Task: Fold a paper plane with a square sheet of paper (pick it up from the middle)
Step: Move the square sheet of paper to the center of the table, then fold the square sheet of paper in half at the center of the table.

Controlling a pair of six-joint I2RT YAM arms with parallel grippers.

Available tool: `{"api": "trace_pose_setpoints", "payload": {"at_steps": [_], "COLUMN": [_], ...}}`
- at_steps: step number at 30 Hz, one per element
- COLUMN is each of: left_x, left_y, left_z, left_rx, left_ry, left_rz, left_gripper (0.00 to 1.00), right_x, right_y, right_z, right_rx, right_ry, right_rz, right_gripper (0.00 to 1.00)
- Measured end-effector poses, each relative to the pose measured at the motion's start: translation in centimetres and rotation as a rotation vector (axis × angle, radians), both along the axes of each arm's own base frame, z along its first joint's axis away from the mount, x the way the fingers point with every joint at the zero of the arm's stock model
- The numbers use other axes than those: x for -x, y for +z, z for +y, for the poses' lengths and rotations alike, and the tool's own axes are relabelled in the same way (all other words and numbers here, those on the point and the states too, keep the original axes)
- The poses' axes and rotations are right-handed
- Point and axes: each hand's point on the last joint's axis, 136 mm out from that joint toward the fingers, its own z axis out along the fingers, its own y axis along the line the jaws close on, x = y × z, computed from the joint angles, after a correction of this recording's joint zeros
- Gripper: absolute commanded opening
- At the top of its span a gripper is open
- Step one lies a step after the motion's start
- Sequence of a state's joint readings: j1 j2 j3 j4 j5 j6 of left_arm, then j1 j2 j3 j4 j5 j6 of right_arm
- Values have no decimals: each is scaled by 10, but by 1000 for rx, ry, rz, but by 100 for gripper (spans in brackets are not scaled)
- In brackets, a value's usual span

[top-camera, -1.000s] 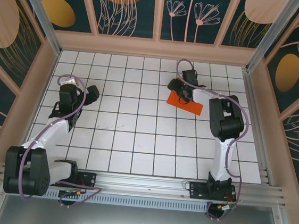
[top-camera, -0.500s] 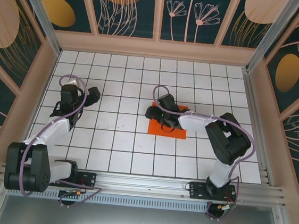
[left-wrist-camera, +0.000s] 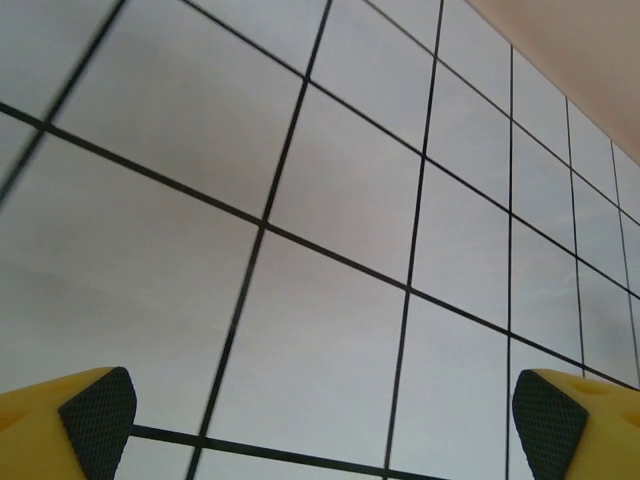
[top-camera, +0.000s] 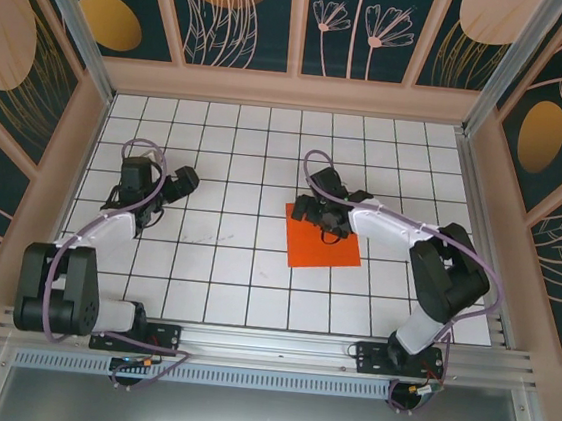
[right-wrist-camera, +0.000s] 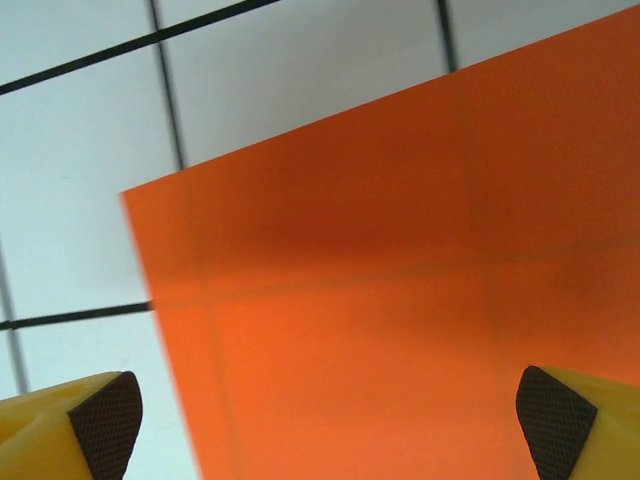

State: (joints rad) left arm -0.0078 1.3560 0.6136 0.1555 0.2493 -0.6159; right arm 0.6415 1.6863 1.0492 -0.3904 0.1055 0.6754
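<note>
Lying flat just right of the worktop's (top-camera: pixel 235 266) middle, the square sheet of paper (top-camera: pixel 326 245) is pictured as one orange-red square. The right gripper (top-camera: pixel 311 213) is held low over the sheet's far edge, its jaws spread wide and gripping nothing. The left gripper (top-camera: pixel 184 179) is poised above bare tiles near the worktop's left edge, likewise wide open and empty.

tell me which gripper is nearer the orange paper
Right. The right gripper hangs open over the far edge of the square sheet of paper; the left gripper is open, well off to its left.
</note>
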Motion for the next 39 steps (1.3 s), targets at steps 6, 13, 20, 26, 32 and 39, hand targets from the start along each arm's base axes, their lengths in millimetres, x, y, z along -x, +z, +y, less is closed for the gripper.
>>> {"api": "trace_pose_setpoints", "payload": {"at_steps": [6, 13, 20, 26, 32, 39], "left_x": [7, 24, 29, 29, 27, 26], "left_y": [-9, -19, -17, -22, -18, -16], "left_z": [-55, -108, -130, -135, -139, -141], "left_rx": [75, 128, 170, 197, 223, 248], "left_ry": [-114, -205, -223, -220, -223, -219], "left_rz": [59, 122, 127, 145, 135, 135], "left_gripper": [99, 98, 98, 98, 99, 98], "right_x": [3, 6, 6, 4, 2, 1], "right_y": [-26, -40, -45, -44, -43, -41], "right_z": [-20, -21, -25, -27, -26, -23], "right_rx": [109, 162, 190, 199, 198, 182], "right_ry": [72, 135, 150, 135, 131, 137], "right_rz": [73, 115, 121, 115, 109, 106], "right_gripper": [99, 99, 90, 77, 71, 44]}}
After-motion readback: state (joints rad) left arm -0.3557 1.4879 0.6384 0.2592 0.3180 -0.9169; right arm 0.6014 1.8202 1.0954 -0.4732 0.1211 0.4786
